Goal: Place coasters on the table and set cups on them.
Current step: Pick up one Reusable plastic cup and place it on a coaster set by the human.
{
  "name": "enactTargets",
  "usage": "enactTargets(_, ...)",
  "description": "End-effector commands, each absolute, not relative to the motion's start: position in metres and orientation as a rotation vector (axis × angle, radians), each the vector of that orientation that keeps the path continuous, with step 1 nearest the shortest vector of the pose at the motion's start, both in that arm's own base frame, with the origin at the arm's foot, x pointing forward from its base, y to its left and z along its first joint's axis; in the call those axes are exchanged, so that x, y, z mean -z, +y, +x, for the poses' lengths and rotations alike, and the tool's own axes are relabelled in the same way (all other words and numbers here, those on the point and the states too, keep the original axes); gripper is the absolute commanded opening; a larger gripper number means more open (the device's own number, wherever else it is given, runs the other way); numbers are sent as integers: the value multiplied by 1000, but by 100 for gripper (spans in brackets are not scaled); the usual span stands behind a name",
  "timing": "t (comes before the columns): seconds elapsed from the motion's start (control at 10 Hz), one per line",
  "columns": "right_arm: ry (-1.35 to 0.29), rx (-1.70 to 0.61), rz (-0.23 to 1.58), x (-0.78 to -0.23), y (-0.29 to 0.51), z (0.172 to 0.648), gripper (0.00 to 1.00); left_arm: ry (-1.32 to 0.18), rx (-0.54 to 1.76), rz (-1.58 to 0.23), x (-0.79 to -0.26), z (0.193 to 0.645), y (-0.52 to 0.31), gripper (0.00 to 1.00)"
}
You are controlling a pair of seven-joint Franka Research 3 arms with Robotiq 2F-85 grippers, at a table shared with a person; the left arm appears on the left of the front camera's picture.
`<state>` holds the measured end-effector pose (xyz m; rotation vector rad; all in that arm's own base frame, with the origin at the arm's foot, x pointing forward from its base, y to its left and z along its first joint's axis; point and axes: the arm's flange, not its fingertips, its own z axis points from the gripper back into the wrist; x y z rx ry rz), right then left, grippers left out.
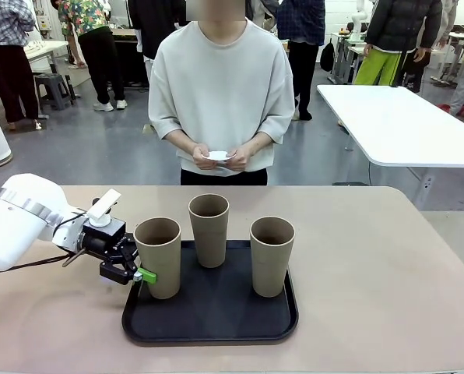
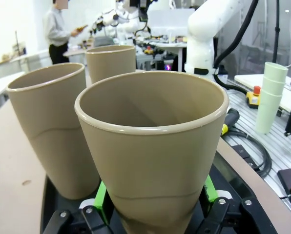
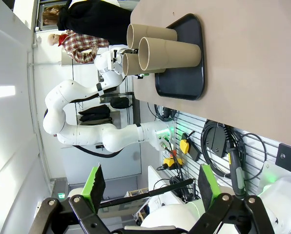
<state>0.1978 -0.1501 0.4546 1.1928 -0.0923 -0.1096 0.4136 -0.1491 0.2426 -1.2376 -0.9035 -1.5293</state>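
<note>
Three tan cups stand on a black tray (image 1: 216, 321) on the beige table (image 1: 372, 273): left cup (image 1: 158, 257), middle cup (image 1: 209, 230), right cup (image 1: 272, 255). My left gripper (image 1: 149, 274) is shut low on the left cup (image 2: 150, 146), green pads (image 2: 102, 200) pressing both sides near its base; the cup stands upright on the tray. The person across the table holds white coasters (image 1: 218, 156) in both hands at waist height. My right gripper (image 3: 150, 187) is open, off the table's side, with nothing between its fingers; the cups (image 3: 170, 48) lie far from it.
A white table (image 1: 403, 125) stands at the back right. The beige tabletop is bare to the right of the tray and along its far edge. Other people walk in the background. Cables and an emergency-stop box (image 3: 184, 144) lie below the table's side.
</note>
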Motion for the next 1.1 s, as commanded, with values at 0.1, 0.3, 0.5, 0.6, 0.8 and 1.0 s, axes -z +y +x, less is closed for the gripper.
enactTargets(0.1,-92,105,1206,-455,-150,198,100,-904,1509,-1275,-260,403,-141,36)
enactTargets(0.3,-92,105,1206,-455,-150,198,100,-984,1470,-1248,-322,382,-105,36)
enactTargets(0.5,-92,105,1206,-455,-150,198,100,-1062,1435,-1159,-391,370,-76,36)
enactTargets(0.6,-92,105,1206,-455,-150,198,100,-1090,1427,-1116,-414,363,-69,36)
enactTargets(0.8,-92,105,1206,-455,-150,198,100,-1079,1385,-1024,-439,362,-64,36)
enactTargets(1.0,-92,105,1206,-455,-150,198,100,-1113,1421,-1068,-442,367,-58,36)
